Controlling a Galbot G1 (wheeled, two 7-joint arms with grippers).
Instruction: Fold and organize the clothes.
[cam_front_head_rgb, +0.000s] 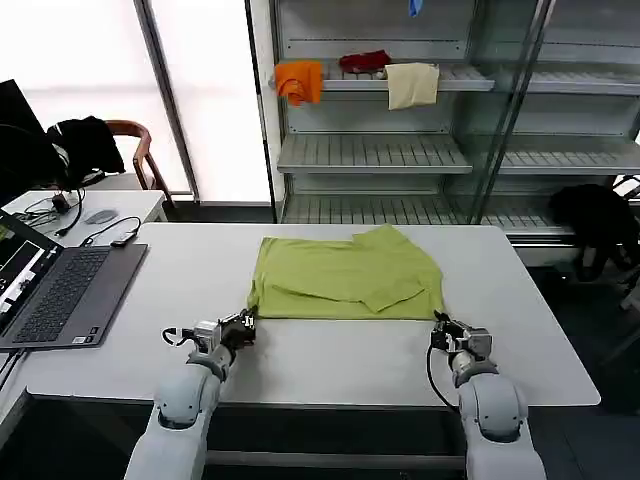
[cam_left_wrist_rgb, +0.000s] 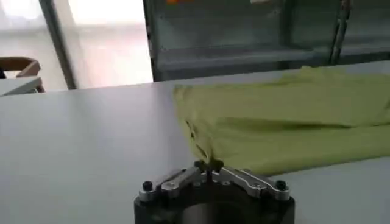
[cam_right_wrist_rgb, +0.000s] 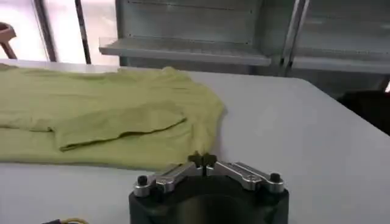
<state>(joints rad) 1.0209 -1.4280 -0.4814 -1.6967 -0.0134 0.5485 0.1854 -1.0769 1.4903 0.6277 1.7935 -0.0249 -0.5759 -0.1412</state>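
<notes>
Tabletop (cam_front_head_rgb: 330, 370): white, broad, bare along its near edge; carries every item listed below.

T-shirt (cam_front_head_rgb: 345, 278): lime-green, lying flat at mid-tabletop, already partly folded, with one sleeve turned inward over the body and the other sticking out at the far edge. Near hem runs between the two grippers. Risk: the layers are loose, so a lift from the two near corners may let the folded-in sleeve slide out and undo the work. A pull by one arm ahead of the other would likely skew the fold.

Laptop (cam_front_head_rgb: 55, 290): open, at the tabletop's left side, well apart from the T-shirt. Low risk, unless the left arm swings wide.

Left gripper (cam_front_head_rgb: 243, 325): at the T-shirt's near left corner, jaws pressed together; in the left wrist view the tips (cam_left_wrist_rgb: 208, 165) sit at the cloth's edge. Whether cloth is caught between them cannot be told. Risk: a pinch on the top layer alone, or on nothing, would leave the corner behind.

Right gripper (cam_front_head_rgb: 440, 328): at the near right corner, jaws likewise pressed together, tips (cam_right_wrist_rgb: 202, 159) touching or just short of the hem. Same risk of an empty or partial pinch.
</notes>
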